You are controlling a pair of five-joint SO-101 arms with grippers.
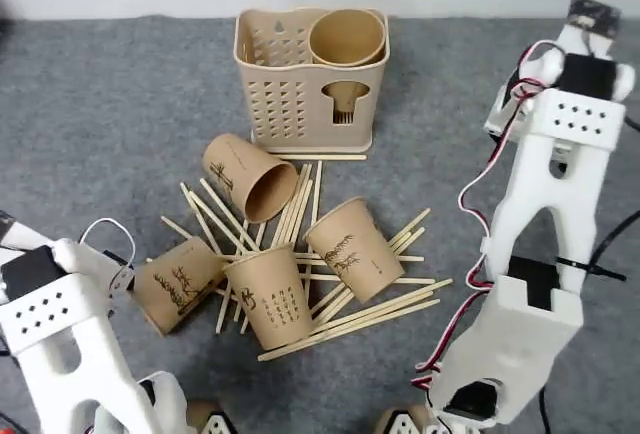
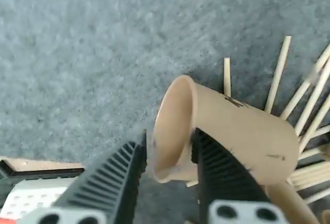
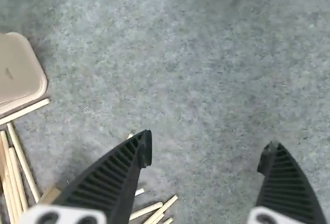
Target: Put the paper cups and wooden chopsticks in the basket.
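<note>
A tan slotted basket (image 1: 290, 104) stands at the back middle with one paper cup (image 1: 347, 36) inside. Several more cups lie on a scatter of wooden chopsticks (image 1: 380, 314) in front of it: one near the basket (image 1: 248, 174), two in the middle (image 1: 270, 296) (image 1: 352, 247), and one at the left (image 1: 180, 284). My left gripper (image 2: 170, 139) is partly open around the rim of that left cup (image 2: 242, 131), which lies on its side. My right gripper (image 3: 209, 149) is open over bare carpet, with chopsticks (image 3: 15, 167) and a basket corner (image 3: 18, 74) off to one side.
Grey carpet covers the whole table. The left arm (image 1: 60, 324) stands at the front left and the right arm (image 1: 540, 254) runs along the right side. Bare carpet lies left of the basket and between the pile and the right arm.
</note>
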